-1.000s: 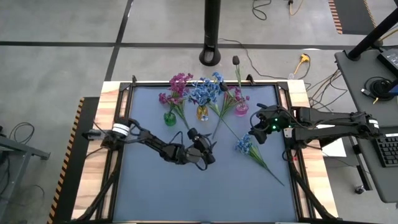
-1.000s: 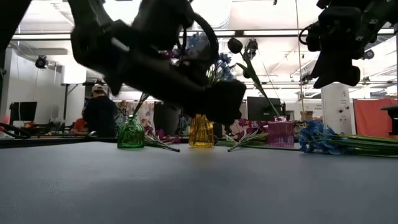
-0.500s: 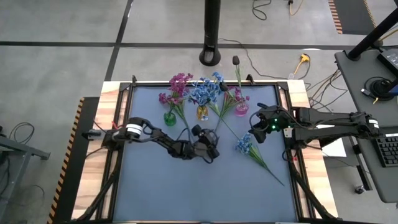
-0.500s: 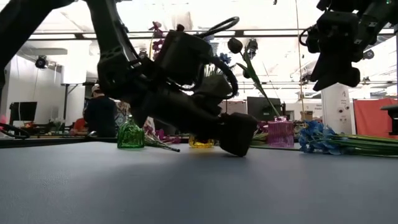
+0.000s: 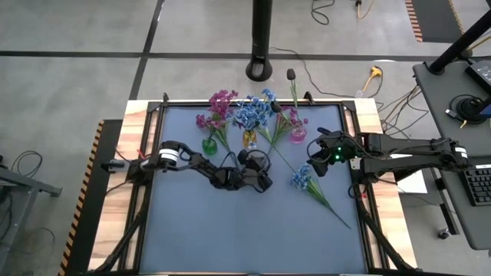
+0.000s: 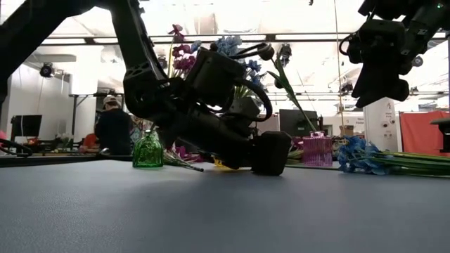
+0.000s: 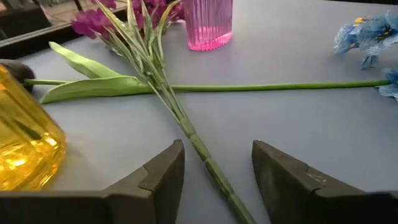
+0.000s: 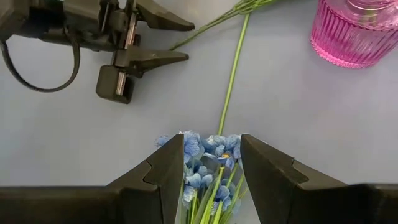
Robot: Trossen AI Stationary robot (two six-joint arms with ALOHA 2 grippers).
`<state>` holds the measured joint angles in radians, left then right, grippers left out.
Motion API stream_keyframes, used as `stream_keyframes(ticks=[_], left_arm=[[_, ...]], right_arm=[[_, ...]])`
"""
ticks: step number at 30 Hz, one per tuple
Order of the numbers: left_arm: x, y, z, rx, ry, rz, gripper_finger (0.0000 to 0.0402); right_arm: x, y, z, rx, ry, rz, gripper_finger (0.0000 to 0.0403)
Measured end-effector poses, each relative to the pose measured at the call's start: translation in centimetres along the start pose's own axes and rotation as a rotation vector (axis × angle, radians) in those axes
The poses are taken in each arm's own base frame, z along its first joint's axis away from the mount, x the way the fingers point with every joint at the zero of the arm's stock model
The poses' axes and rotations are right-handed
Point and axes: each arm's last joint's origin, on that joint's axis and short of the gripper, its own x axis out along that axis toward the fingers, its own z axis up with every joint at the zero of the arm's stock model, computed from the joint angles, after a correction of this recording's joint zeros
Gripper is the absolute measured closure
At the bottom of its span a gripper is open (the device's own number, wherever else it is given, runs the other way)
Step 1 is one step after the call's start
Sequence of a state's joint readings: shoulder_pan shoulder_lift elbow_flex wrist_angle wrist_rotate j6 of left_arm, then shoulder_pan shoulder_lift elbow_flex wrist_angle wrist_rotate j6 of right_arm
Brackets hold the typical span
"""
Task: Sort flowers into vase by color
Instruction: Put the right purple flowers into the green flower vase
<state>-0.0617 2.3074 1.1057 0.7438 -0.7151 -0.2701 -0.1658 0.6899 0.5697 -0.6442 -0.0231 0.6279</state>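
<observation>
Tabletop: dark grey mat [image 5: 192, 230] in a wooden frame, with a workshop and a person [image 6: 112, 130] beyond the far edge.
Vases: three stand in a row near the far edge: green vase [image 5: 209, 146], yellow vase [image 5: 250, 140], pink vase [image 5: 298, 136].
Done so far: pink flowers [image 5: 219, 103] rise from the green vase and blue flowers [image 5: 251, 113] from the yellow one; more stems stand in or by the pink vase, though which colours I cannot tell.
Left to do: a loose stem [image 7: 205, 158] with pink blooms lies on the mat in front of the pink vase, crossed by a long leafy stem [image 7: 280, 87] with a dark bloom; a blue sprig [image 5: 301, 178] lies toward the right edge.
Left gripper [image 7: 217, 171]: low over the mat near the middle, fingers apart and straddling the loose stem, gripping nothing yet.
Right gripper [image 8: 210, 163]: hovering above the blue sprig, fingers partly apart on either side of the blooms, holding nothing as far as I can see.
Progress: roughly midway, by my judgement; at least two stems wait on the mat.
</observation>
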Motion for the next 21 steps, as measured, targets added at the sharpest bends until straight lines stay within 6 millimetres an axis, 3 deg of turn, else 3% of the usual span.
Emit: stream_keyframes(ticks=[21], left_arm=[[0.10,0.21,-0.03,-0.053,0.002,0.008,0.0395]], right_arm=[[0.02,0.06,0.09,0.000,-0.011,0.008,0.0252]])
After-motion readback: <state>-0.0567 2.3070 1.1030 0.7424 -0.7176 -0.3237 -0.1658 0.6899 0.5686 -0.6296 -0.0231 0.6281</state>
